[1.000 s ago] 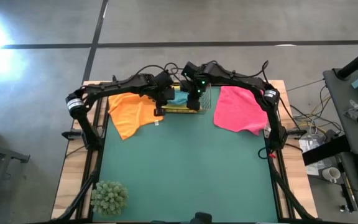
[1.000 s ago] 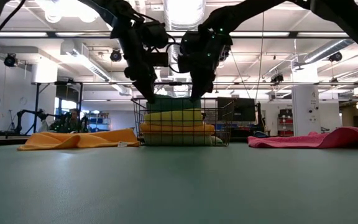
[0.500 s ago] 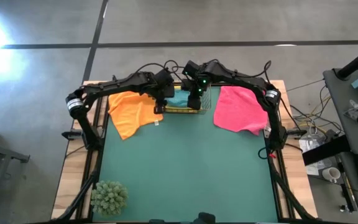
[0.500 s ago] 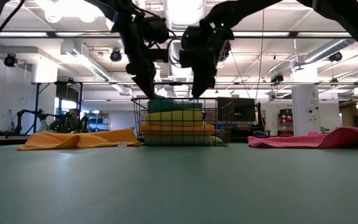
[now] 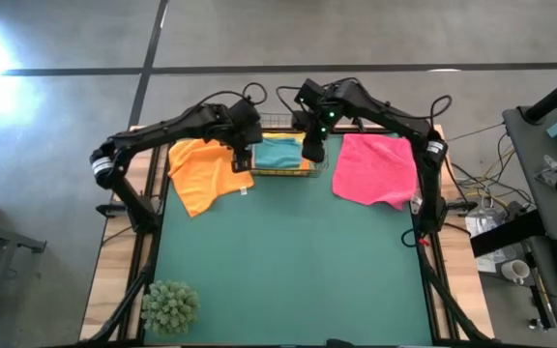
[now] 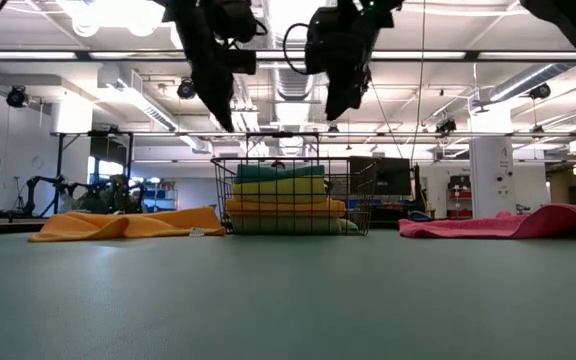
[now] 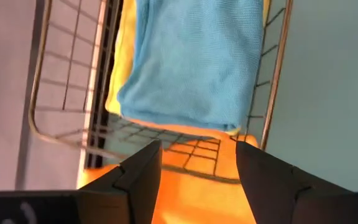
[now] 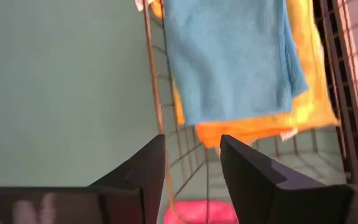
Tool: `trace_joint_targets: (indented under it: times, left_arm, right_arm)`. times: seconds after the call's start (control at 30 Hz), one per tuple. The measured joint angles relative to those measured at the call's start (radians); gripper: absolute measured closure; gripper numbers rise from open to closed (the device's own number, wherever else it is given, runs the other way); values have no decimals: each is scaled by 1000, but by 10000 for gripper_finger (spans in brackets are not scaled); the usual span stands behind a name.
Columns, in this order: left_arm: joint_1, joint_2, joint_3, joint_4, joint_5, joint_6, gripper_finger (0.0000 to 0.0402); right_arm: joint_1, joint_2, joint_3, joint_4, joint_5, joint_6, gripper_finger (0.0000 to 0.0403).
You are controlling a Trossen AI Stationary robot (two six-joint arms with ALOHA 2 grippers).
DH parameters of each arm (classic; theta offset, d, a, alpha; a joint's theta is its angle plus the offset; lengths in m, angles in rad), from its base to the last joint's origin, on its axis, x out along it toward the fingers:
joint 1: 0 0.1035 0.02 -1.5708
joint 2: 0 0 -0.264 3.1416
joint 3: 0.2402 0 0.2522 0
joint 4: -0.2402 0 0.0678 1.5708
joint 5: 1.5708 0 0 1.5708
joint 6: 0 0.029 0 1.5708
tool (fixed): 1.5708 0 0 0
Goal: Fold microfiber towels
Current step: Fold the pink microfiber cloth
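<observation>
A wire basket (image 6: 360, 200) stands at the table's far edge. It holds a stack of folded microfiber towels with the teal one (image 5: 280, 153) (image 6: 280, 171) on top, then yellow (image 6: 278, 186) and orange (image 6: 286, 206). An unfolded orange towel (image 5: 201, 174) lies flat to the basket's left. A pink one (image 5: 370, 169) lies flat to its right. My left gripper (image 5: 241, 158) (image 7: 197, 155) hangs open above the basket's left end. My right gripper (image 5: 312, 148) (image 8: 192, 146) hangs open above its right end. Both stand well above the stack.
A green spiky plant ball (image 5: 170, 307) sits at the near left corner. The green mat (image 5: 288, 261) spreads between the basket and the near edge. Cables hang in loops from my two arms.
Both grippers have gone straight up from the teal towel on top of the stack to well above the basket's rim. The left has drifted a little toward the table's left edge and the right toward its right. The teal towel has stayed on the stack.
</observation>
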Motion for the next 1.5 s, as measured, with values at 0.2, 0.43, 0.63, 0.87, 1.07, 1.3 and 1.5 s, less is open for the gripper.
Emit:
trace_joint_targets:
  times: [0.2,0.43,0.63,0.87,1.07,1.3,1.5]
  left_arm:
    - [-27,-113,-104,4,4,-112,212]
    - [-79,-221,-257,73,4,-206,212]
    - [-136,-274,-353,150,4,-254,212]
    - [-185,-277,-366,155,4,-255,212]
    - [-194,-277,-371,155,3,-255,212]
    - [-201,-277,-434,227,2,-258,212]
    - [-226,-276,-481,257,1,-283,212]
  right_arm:
    - [7,-59,-47,-27,-4,48,275]
    - [16,-173,-219,-31,-4,116,282]
    - [18,-338,-448,50,0,256,281]
    - [19,-532,-707,170,34,469,283]
    - [34,-661,-887,184,107,645,285]
    - [43,-766,-1072,303,116,780,287]
    - [42,-784,-1207,415,169,865,287]
